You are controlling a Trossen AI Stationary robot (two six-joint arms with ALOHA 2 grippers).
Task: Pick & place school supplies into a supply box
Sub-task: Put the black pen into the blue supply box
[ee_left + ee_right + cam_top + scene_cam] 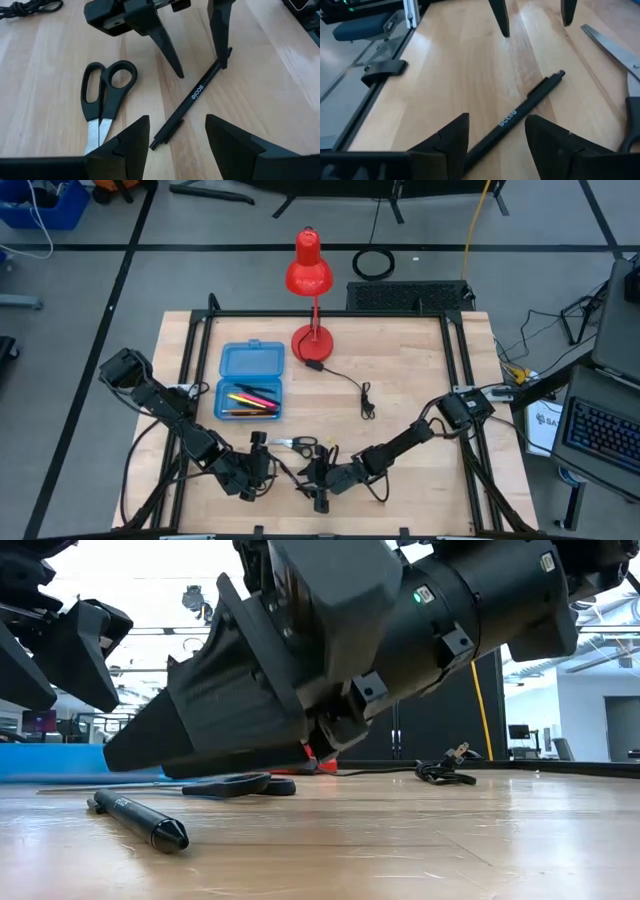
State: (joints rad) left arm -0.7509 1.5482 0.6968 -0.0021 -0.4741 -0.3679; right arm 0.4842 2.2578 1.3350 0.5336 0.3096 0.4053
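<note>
Your work surface is a pale wooden table (420, 410) in a black frame, standing on a grey floor crossed by dark tape lines. A red desk lamp (310, 275) stands at the far edge, its black cord (366, 402) trailing across the wood. Beyond the table, the low view shows you a bright open lab room.

The blue supply box (250, 381) lies open left of the lamp, with pencils inside.

A black pen (192, 106) lies flat on the wood near the front edge, between the two grippers. In the left wrist view its long axis runs diagonally, clip end toward the left gripper (177, 137), the other end beside a finger of the right gripper (497, 135).

The scissors (104, 100) lie closed just beside the pen, handles toward the right gripper, blades toward the left one.

Both claws stand released, holding nothing; each one's fingers hover above the table.
</note>
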